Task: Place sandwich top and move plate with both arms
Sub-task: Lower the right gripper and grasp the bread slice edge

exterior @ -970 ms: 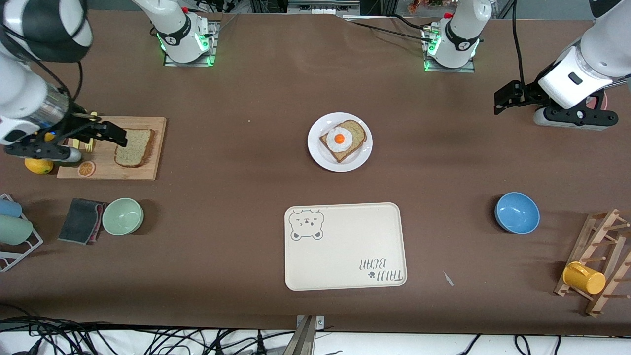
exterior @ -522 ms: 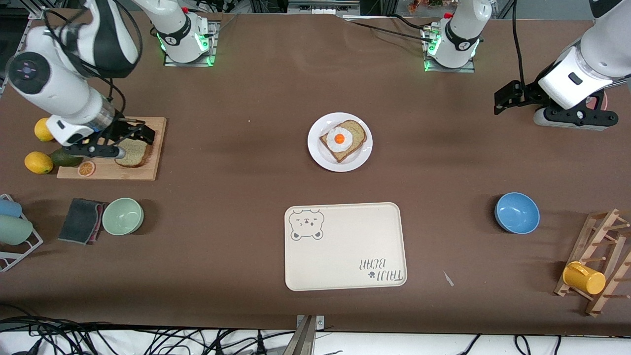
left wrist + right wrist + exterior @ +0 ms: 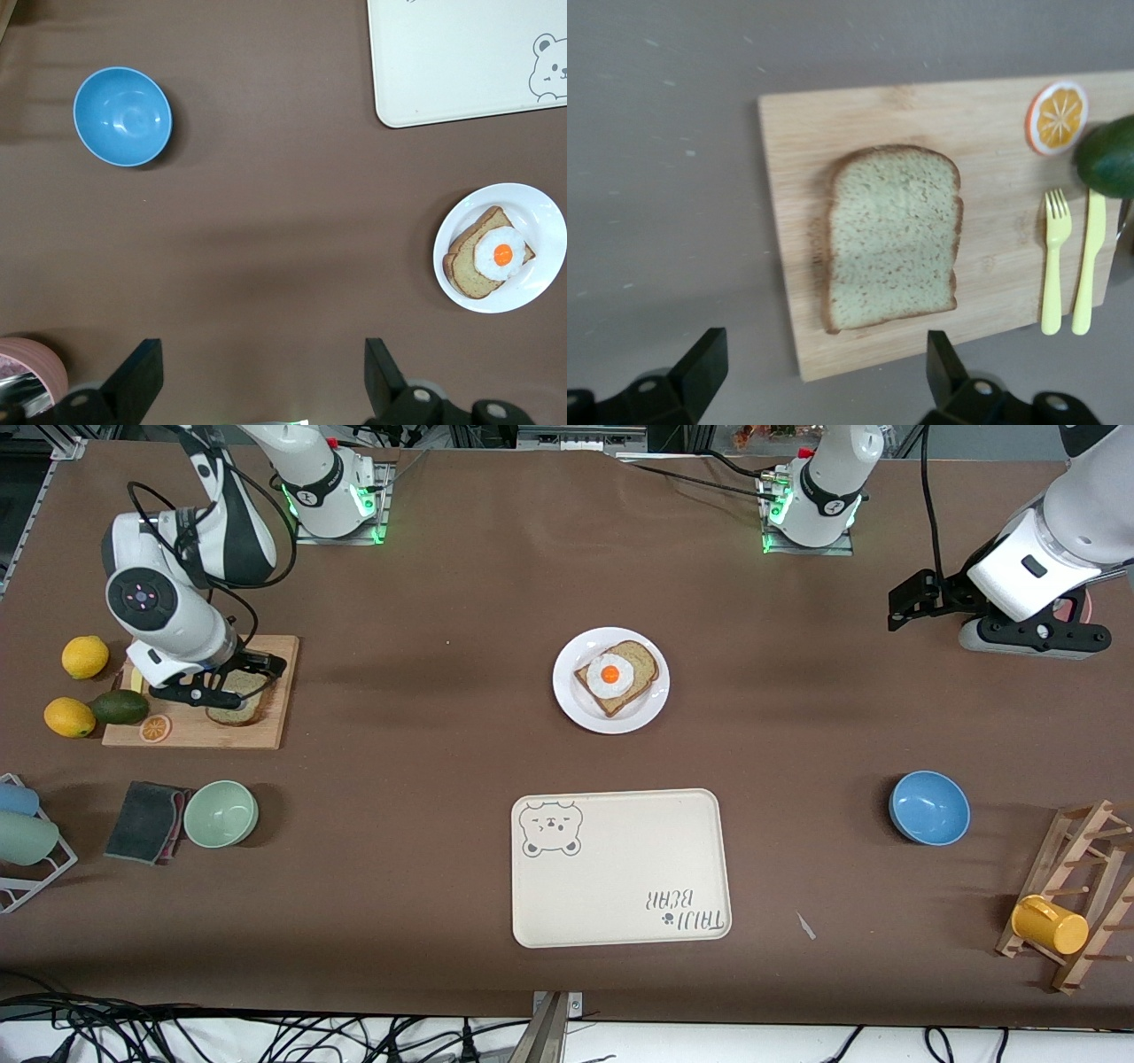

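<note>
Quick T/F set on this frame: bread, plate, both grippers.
1. The sandwich top lies on the cutting board. True.
2. The right gripper holds the sandwich top. False: it hangs open over it, gripping nothing.
3. The plate carries a bread slice with a fried egg. True.
4. The plate sits on the tray. False: it is on the table, farther from the front camera than the tray.
5. The left gripper is shut. False: it is open, waiting at its own end of the table.
</note>
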`<action>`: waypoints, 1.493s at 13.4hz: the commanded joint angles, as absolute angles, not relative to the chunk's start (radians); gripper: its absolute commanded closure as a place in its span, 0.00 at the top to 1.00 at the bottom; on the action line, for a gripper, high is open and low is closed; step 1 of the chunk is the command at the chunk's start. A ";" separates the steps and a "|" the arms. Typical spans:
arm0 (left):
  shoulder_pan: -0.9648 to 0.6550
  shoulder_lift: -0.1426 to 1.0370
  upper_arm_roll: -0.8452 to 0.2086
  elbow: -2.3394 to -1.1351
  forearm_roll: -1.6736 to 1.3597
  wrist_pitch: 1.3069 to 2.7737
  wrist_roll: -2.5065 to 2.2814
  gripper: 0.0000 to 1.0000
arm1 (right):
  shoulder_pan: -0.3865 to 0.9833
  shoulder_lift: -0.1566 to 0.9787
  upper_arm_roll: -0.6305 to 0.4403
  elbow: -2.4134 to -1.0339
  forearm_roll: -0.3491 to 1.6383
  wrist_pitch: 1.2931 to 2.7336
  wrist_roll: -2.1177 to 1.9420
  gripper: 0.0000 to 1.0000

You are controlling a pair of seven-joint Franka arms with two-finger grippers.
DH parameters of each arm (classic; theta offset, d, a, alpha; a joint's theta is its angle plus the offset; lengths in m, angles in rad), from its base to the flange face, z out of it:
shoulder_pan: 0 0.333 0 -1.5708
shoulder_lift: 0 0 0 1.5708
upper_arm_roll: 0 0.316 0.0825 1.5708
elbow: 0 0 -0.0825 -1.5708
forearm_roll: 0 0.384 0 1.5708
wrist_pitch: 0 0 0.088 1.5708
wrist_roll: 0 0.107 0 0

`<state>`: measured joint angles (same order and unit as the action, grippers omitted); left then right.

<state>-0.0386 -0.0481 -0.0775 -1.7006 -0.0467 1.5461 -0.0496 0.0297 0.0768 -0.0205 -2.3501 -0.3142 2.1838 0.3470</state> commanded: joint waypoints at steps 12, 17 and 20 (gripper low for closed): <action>-0.035 -0.035 -0.078 -1.669 -0.063 1.523 -0.051 1.00 | 0.028 0.213 -0.115 -2.391 -0.336 2.393 0.374 0.76; -0.035 -0.035 -0.078 -1.669 -0.063 1.523 -0.051 1.00 | 0.028 0.242 -0.115 -2.391 -0.336 2.436 0.374 0.70; -0.035 -0.035 -0.078 -1.669 -0.063 1.523 -0.051 1.00 | 0.028 0.245 -0.115 -2.391 -0.336 2.459 0.368 0.70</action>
